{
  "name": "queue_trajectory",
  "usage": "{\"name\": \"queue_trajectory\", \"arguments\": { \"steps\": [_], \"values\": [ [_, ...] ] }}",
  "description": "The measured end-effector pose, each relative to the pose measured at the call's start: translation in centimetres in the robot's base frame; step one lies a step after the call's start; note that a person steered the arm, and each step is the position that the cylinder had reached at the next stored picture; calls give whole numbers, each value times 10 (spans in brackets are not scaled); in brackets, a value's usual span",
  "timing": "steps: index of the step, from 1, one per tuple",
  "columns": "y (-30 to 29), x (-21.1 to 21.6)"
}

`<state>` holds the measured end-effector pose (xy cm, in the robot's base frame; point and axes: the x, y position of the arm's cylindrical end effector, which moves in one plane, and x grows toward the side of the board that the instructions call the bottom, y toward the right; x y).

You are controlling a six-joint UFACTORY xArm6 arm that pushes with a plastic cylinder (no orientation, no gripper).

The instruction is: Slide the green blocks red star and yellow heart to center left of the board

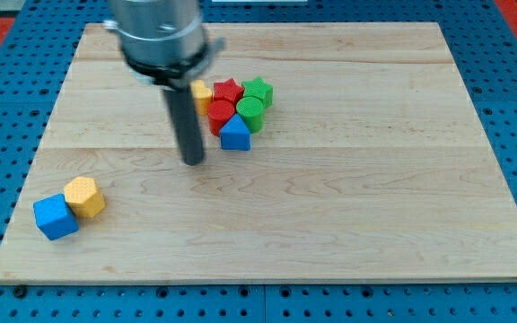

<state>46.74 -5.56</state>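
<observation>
Your rod comes down from the view's top, and my tip (pixel 192 162) rests on the wooden board (pixel 348 224) just to the view's left of the packed cluster, close to it but not touching any block. There are no jaws on this arm, so nothing is grasped; the rod simply stands on the wood. In the cluster you have the red star (pixel 228 91) at the top, with the green star (pixel 258 91) touching its right side and the green cylinder (pixel 250 112) just below that. A red block (pixel 220 114), its shape hard to make out, sits under the red star, and the blue triangle (pixel 235 134) closes the cluster at the bottom. The yellow block (pixel 201 95) at the cluster's left edge is partly hidden behind the rod, so you cannot confirm that it is the heart. Well apart, near the board's lower left corner, a blue cube (pixel 55 216) touches a yellow hexagonal block (pixel 84 196).
</observation>
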Motion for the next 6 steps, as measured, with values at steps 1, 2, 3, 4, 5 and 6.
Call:
{"name": "queue_trajectory", "arguments": {
  "steps": [1,2,3,4,5,6],
  "values": [
    [67,-35],
    [56,-64],
    [36,-76],
    [78,-78],
    [131,-108],
    [82,-118]
  ]
}}
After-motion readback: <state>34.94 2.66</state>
